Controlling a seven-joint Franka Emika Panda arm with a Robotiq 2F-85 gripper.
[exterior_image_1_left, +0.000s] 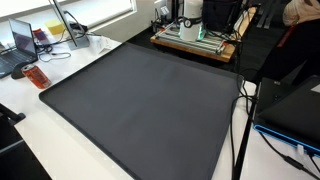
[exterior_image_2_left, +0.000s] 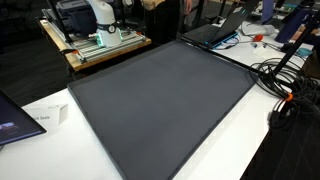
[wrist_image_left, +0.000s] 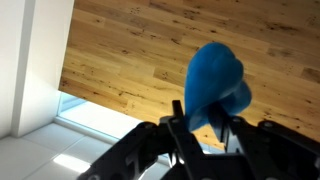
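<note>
In the wrist view my gripper (wrist_image_left: 199, 108) rises from the bottom edge. Its two black fingers press on the lower part of a blue soft lump (wrist_image_left: 215, 80), which bulges up above the fingertips. Behind it are brown wooden planks (wrist_image_left: 120, 50) and a white wall strip (wrist_image_left: 35, 60). In both exterior views only the robot's white base (exterior_image_1_left: 190, 15) (exterior_image_2_left: 100, 15) shows, on a stand behind the table. The gripper and the blue lump are outside those views. A large dark mat (exterior_image_1_left: 140, 100) (exterior_image_2_left: 165, 95) covers the table and nothing lies on it.
A laptop (exterior_image_1_left: 25, 40) and an orange object (exterior_image_1_left: 37, 76) sit beside one corner of the mat. Another laptop (exterior_image_2_left: 215, 30) lies at the far edge. Cables (exterior_image_2_left: 290, 90) (exterior_image_1_left: 240, 120) run along the mat's side. A black box (exterior_image_1_left: 295, 105) stands close by.
</note>
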